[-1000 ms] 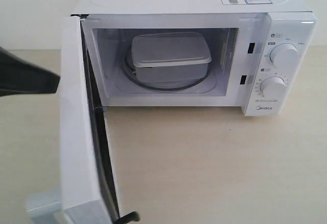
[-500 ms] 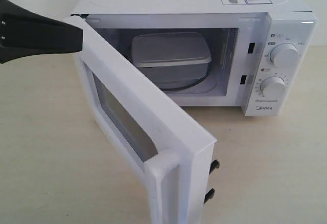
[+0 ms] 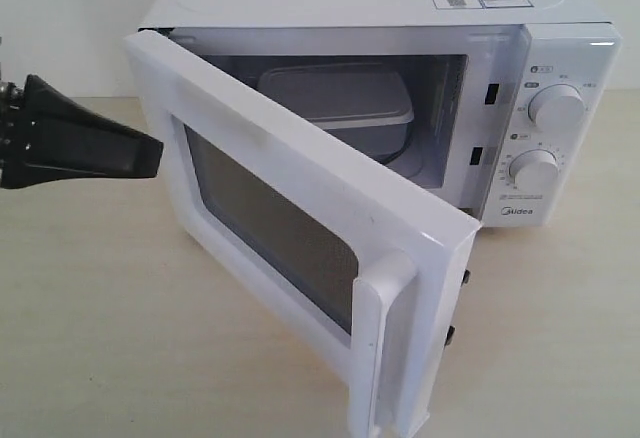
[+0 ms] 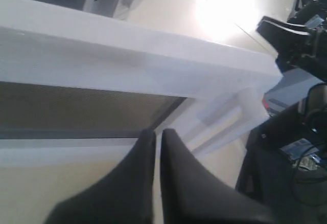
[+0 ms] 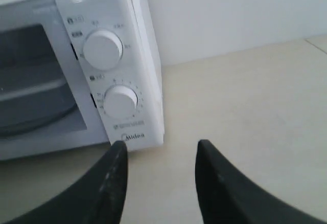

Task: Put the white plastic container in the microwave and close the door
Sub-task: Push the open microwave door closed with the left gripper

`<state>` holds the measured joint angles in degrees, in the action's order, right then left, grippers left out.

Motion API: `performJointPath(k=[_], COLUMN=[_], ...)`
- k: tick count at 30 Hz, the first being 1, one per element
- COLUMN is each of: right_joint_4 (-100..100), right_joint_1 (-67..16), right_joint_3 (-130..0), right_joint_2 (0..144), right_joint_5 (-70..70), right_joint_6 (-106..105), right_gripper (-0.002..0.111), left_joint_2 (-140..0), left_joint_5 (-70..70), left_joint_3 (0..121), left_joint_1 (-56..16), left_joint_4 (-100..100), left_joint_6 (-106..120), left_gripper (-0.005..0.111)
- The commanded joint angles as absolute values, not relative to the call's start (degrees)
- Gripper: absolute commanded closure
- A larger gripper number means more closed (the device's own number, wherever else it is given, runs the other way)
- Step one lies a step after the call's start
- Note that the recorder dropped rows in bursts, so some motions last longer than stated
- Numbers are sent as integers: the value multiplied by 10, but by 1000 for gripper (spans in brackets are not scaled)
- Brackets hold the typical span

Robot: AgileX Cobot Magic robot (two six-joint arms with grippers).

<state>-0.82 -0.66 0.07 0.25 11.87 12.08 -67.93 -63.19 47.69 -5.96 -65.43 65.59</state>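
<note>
A white Midea microwave (image 3: pixel 400 3) sits on a pale table (image 3: pixel 560 338) with its door (image 3: pixel 270 223) about half open. The white plastic container (image 3: pixel 340 103) rests inside the cavity, lid on. The left gripper (image 3: pixel 155 155), black fingers pressed together and holding nothing, points at the door's outer face near the hinge side; the right gripper (image 5: pixel 162 143) hangs spread and empty over the table by the dial panel (image 5: pixel 110 81).

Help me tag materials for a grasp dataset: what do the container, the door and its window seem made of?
The white plastic container: milky translucent plastic, matte, with a moulded lid rim. The door: smooth white shell with soft sheen, plastic or painted metal; cannot tell. Its window: dark fine mesh, seen close in the left wrist view, probably behind a clear pane.
</note>
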Motion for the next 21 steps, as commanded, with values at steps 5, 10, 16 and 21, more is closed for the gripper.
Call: performJointPath(k=[5,10,16,21], right_joint_4=[3,3,14,11], right_joint_1=[-6,-6,-6,-7], right_joint_3=[0,0,-16,-133], right_joint_2=[0,0,0,0], right_joint_5=[-16,-84,-67,85], right_joint_6=[121,121,354,315], right_gripper=[66,66,66,66], left_joint_2=[-783,-853,-879,-900], left_joint_5=[-557,-508,-459,-443], left_joint_3=[475,512,552,579], left_joint_1=[-124,-196,-221,-221], left_joint_4=[-729,-787,-805,-831], left_joint_6=[758,797,797,797], left_gripper=[102,102,102,102])
